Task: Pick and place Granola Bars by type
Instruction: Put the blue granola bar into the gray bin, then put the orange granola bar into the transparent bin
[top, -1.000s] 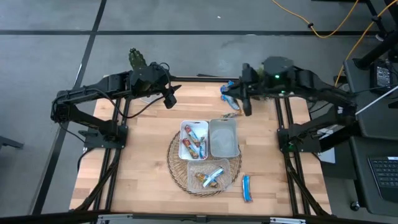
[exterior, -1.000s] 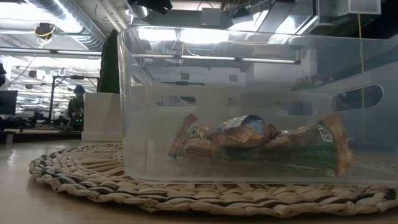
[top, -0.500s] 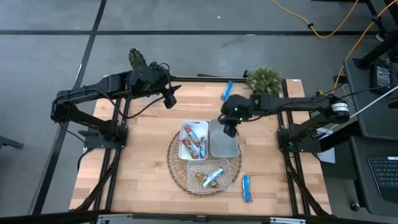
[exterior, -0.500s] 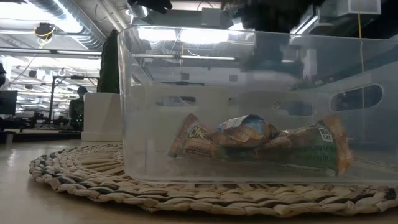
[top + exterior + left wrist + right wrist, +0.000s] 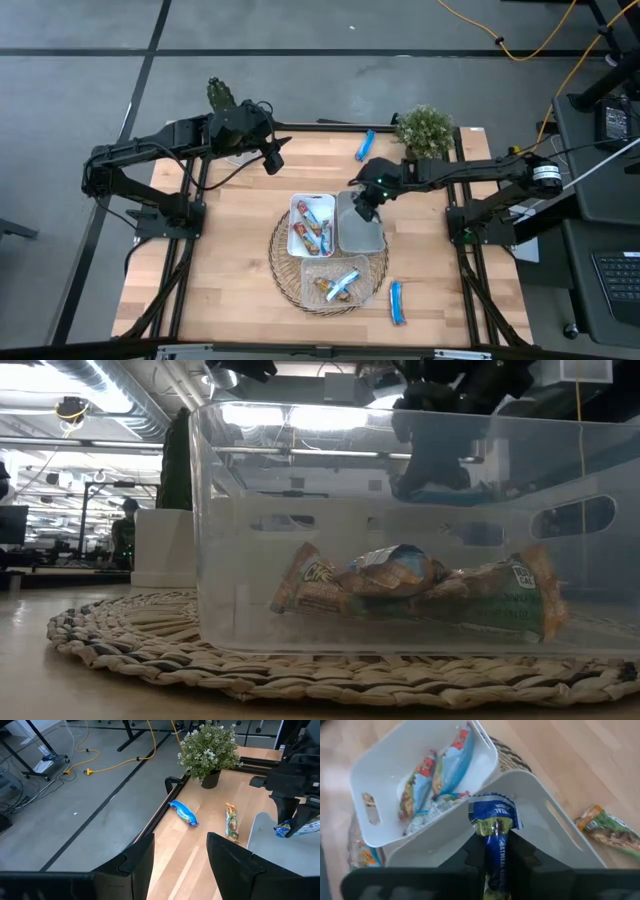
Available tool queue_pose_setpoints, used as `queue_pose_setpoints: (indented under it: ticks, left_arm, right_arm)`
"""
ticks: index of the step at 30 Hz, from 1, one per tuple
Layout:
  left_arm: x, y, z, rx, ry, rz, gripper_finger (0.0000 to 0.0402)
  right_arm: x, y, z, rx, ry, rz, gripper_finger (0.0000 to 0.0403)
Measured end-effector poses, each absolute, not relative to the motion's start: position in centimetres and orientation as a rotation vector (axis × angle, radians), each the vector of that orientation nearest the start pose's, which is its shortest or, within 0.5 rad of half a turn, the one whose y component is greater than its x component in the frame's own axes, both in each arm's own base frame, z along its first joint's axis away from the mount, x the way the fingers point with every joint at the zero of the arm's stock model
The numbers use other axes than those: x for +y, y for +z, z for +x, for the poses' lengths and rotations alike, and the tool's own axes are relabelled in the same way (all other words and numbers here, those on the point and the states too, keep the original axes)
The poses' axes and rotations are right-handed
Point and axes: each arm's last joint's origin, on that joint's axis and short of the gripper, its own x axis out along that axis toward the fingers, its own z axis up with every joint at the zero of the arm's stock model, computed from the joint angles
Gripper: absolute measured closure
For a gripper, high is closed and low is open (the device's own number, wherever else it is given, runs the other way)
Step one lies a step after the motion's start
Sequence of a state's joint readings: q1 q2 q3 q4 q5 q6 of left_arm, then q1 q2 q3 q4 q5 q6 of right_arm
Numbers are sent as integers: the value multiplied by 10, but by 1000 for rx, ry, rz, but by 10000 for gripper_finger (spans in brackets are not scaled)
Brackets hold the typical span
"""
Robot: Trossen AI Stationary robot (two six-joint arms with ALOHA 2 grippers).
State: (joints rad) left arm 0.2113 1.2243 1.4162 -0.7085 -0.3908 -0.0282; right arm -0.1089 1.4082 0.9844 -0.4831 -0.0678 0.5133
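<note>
Landmark: the grey tray (image 5: pixel 361 228), empty, sitting on the woven mat (image 5: pixel 283 272).

Right gripper (image 5: pixel 366 203) hung over the far end of the grey tray, fingers clenched on a dark blue bar (image 5: pixel 494 822). The bar hung lengthwise between the fingers, held above the tray floor and not touching it as far as the right wrist view showed. Judged to be mid-delivery: this tray seemed meant for the dark blue type, since no other kind lay in it.

White tray (image 5: pixel 311 222) touched the grey tray's left side; it held light blue and red-marked bars (image 5: pixel 438 780). Clear tray (image 5: pixel 335 277) sat just nearer than the grey tray, with a blue bar and brownish ones (image 5: pixel 420 592) inside. One type per tray, roughly.

Still loose: a blue bar (image 5: pixel 397 301) on the table nearer than the grey tray and to its right; another blue bar (image 5: pixel 364 144) and a green-brown bar (image 5: pixel 231 821) beyond it, near the potted plant (image 5: pixel 426 126).

Left gripper (image 5: pixel 272 158) waited well apart, off beyond the white tray, fingers spread and holding nothing.
</note>
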Motion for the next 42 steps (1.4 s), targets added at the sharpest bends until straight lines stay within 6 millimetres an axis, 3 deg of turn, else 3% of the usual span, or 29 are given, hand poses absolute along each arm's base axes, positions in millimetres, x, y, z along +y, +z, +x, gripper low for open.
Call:
queue_pose_setpoints:
  ticks: [6,16,20,33,42]
  left_arm:
    - [61,411,234,513,580,14,229]
    - [61,411,234,513,571,10,229]
    - [61,411,234,513,571,11,229]
    - [61,410,234,526,570,12,229]
    - [61,409,234,529,574,5,229]
  right_arm:
    - [-29,253,288,842,-247,562,331]
    - [-29,263,289,842,-240,546,216]
    - [-30,265,286,867,-293,554,189]
    - [-29,299,274,921,-691,106,210]
    - [-61,290,256,1085,-784,114,205]
